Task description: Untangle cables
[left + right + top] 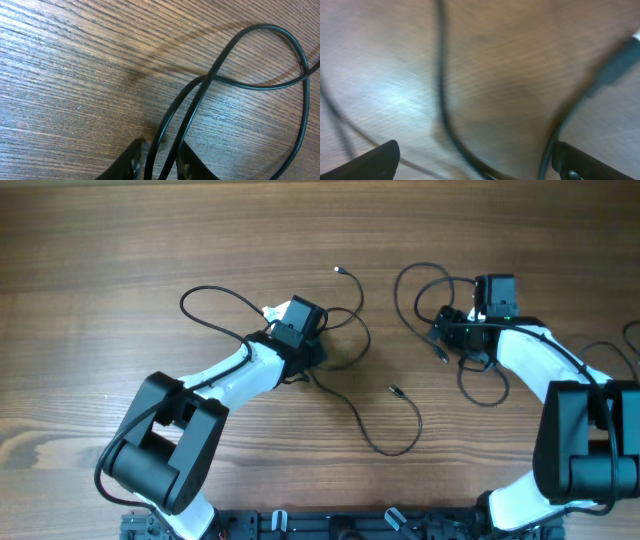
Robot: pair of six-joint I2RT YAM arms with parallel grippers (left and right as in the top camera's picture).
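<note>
Thin black cables lie on the wooden table. One tangle (340, 340) loops around my left gripper (310, 350), with a silver-tipped plug (338, 270) at the back and another plug (394, 390) in front. In the left wrist view my left gripper (160, 150) is part open around two strands of cable (200, 95), which cross just beyond the fingertips. A second cable (420, 280) loops by my right gripper (445, 332). In the right wrist view my right gripper (475, 155) is open wide, low over the table, with a blurred strand (442, 100) between the fingers.
The thicker arm cable (625, 345) sits at the right edge. The wooden table (120, 240) stretches to the left and back. The robot base frame (330, 525) runs along the front edge.
</note>
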